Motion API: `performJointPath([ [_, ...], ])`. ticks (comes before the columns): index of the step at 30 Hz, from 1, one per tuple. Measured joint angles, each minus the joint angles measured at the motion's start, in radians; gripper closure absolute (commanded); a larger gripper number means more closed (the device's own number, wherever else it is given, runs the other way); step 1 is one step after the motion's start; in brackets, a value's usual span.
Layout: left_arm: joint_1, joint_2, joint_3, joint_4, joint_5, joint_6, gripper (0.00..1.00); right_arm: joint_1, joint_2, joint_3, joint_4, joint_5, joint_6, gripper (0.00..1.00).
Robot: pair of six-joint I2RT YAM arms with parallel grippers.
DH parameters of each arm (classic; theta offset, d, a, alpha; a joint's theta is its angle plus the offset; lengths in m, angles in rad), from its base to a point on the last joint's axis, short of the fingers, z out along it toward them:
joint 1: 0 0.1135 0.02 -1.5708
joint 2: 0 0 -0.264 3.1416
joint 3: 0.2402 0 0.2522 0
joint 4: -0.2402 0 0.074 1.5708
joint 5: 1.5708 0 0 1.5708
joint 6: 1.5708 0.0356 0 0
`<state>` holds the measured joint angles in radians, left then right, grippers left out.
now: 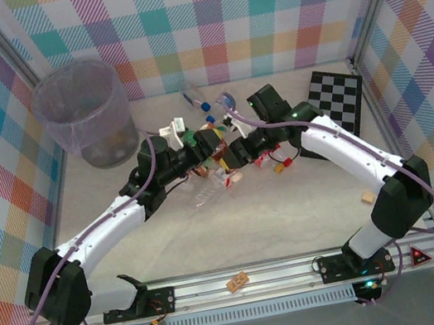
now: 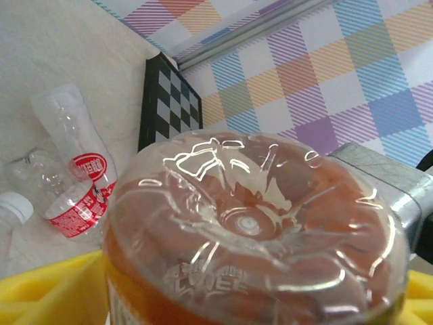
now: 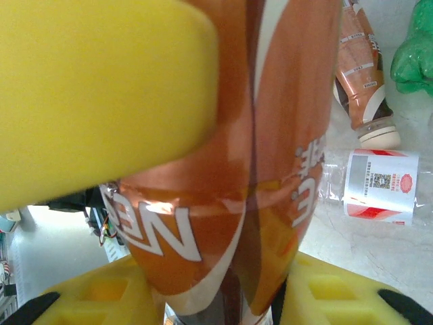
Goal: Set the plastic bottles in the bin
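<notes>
An amber bottle with an orange label [image 3: 264,162] hangs between both arms above the middle of the table. My right gripper [image 3: 223,301] is shut on it, its yellow pads [image 3: 88,294] pressing both sides. My left gripper [image 2: 230,308] is closing on the same bottle, whose base [image 2: 257,230] sits close to the lens. The left gripper's yellow finger [image 3: 95,95] lies against the bottle in the right wrist view. From above, the left gripper [image 1: 209,149] and right gripper [image 1: 238,150] meet at the bottle [image 1: 224,161]. The grey-lavender bin [image 1: 71,72] stands at the far left.
Loose bottles lie under and beyond the grippers: a clear one [image 1: 209,191], a clear red-labelled one [image 2: 78,183], an amber one with a white cap [image 3: 362,74], a green one [image 3: 416,54]. A checkerboard [image 1: 339,99] leans at the back right. A wooden block [image 1: 366,197] lies right.
</notes>
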<state>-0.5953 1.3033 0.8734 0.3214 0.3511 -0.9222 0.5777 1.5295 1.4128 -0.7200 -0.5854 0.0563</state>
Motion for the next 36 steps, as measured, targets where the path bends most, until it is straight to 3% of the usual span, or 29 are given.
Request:
performJointPath([
  [3,0.0,0.0,0.0,-0.008,-0.003,0.01,0.38,0.002,0.006,0.0,0.002,0.0,0.01,0.58],
  [6,0.0,0.0,0.007,-0.038,-0.011,0.03,0.39,0.002,0.023,0.004,0.0,-0.003,0.015,0.51],
  [10,0.001,0.0,0.032,-0.09,-0.02,0.052,0.41,0.004,0.045,0.035,-0.016,0.002,0.013,0.29],
  [15,0.023,0.012,0.092,-0.146,-0.005,0.076,0.44,-0.029,0.031,0.07,-0.053,0.009,-0.008,0.16],
  [17,0.045,0.023,0.133,-0.183,0.005,0.092,0.45,-0.066,0.005,0.07,-0.069,0.013,-0.004,0.06],
  [23,0.156,0.058,0.323,-0.348,0.025,0.185,0.47,-0.177,-0.103,0.069,-0.124,0.084,0.007,0.05],
  [27,0.243,0.082,0.494,-0.461,0.025,0.251,0.48,-0.184,-0.107,0.043,-0.182,0.184,0.015,0.06],
  [33,0.409,0.113,0.699,-0.573,0.007,0.332,0.64,-0.184,-0.106,-0.116,-0.201,0.234,0.05,0.07],
  [36,0.502,0.146,0.752,-0.573,-0.006,0.348,0.78,-0.184,-0.121,-0.189,-0.199,0.234,0.068,0.07],
])
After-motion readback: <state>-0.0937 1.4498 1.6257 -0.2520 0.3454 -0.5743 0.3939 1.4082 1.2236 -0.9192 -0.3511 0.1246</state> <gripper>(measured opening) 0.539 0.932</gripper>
